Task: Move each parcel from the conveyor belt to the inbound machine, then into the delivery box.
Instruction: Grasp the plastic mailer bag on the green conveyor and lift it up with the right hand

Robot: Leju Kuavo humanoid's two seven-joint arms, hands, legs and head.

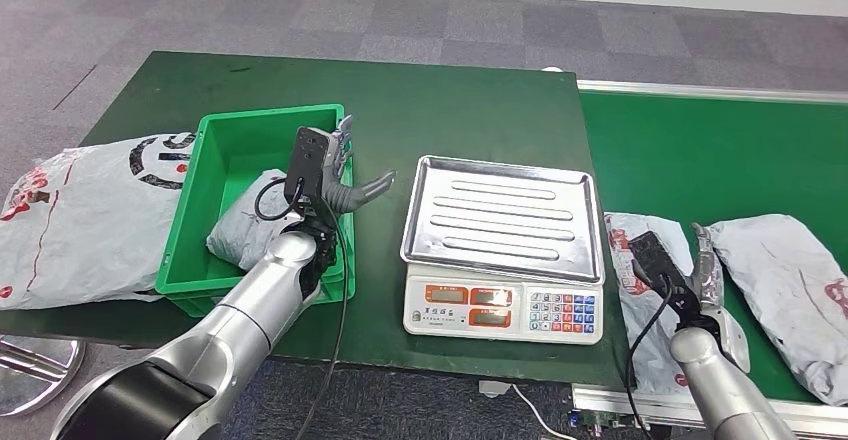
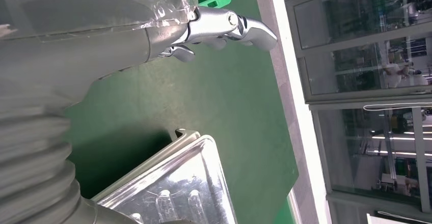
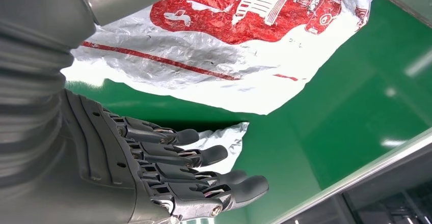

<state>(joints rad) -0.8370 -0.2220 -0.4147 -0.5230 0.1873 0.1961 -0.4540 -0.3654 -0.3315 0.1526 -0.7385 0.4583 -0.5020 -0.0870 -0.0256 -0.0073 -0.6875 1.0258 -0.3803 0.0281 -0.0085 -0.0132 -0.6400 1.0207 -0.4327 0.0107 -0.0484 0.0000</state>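
A parcel-sorting station set up indoors, more demo hall or lab than working depot. Green conveyor belt [image 1: 720, 160] with a metal side rail carries grey poly-mailer parcels [image 1: 790, 280]. Beside it, a green-covered table [image 1: 420, 100] holds an electronic weighing scale [image 1: 503, 250] with a steel pan and a green plastic crate [image 1: 215, 200]. Floor is grey carpet tiles [image 1: 300, 10]. Glass-walled partitions [image 2: 356, 56] line the room, with lit interior spaces behind them.

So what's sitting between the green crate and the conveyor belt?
In the head view, a weighing scale with an empty steel tray stands on the green table between the green crate and the conveyor belt.
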